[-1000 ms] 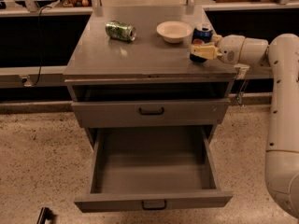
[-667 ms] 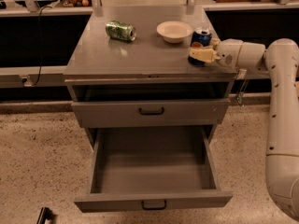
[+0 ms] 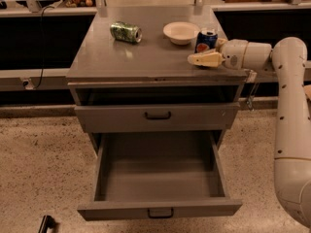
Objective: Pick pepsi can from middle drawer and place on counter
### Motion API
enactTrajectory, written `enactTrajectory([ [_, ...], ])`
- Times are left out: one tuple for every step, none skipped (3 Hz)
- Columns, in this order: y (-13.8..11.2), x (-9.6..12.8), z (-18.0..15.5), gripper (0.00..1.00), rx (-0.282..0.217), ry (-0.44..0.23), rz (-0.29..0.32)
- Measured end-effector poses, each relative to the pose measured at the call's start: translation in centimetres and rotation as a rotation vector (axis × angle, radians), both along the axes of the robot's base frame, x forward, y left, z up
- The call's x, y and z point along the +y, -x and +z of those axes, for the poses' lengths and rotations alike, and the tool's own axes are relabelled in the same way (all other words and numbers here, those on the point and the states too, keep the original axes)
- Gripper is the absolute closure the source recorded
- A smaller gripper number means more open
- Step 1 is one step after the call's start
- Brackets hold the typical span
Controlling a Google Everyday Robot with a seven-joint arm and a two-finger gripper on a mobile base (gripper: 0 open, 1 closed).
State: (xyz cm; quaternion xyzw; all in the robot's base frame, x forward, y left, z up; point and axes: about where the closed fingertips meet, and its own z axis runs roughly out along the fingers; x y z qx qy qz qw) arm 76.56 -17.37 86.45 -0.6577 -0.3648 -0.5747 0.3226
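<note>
The pepsi can (image 3: 206,39) stands upright on the counter (image 3: 141,57) near its right edge, beside a white bowl. My gripper (image 3: 208,51) reaches in from the right at counter height and is open. Its near cream finger (image 3: 200,59) lies just in front of the can with a small gap, and the far finger is mostly hidden behind the can. The middle drawer (image 3: 160,208) is pulled fully out at the bottom of the cabinet, and its inside is bare.
A green can (image 3: 126,32) lies on its side at the counter's back left. The white bowl (image 3: 181,32) sits left of the pepsi can. A shut drawer front (image 3: 158,116) is above the open drawer. My white arm (image 3: 291,130) hangs at the right, over speckled floor.
My gripper and wrist have shifted a little to the left along the counter's right front. The pepsi can stays in about the same spot.
</note>
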Motion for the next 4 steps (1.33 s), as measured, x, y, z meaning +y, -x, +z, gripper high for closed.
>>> enactTrajectory([
  [0.8,1.5,2.2,0.00,-0.029,0.019,0.048],
  [2.0,1.4,5.0,0.00,-0.085,0.007,0.073],
  [3.1,-0.2,7.6,0.00,-0.146,-0.107,0.086],
  [4.3,-0.9,10.7,0.00,-0.208,-0.155,0.085],
])
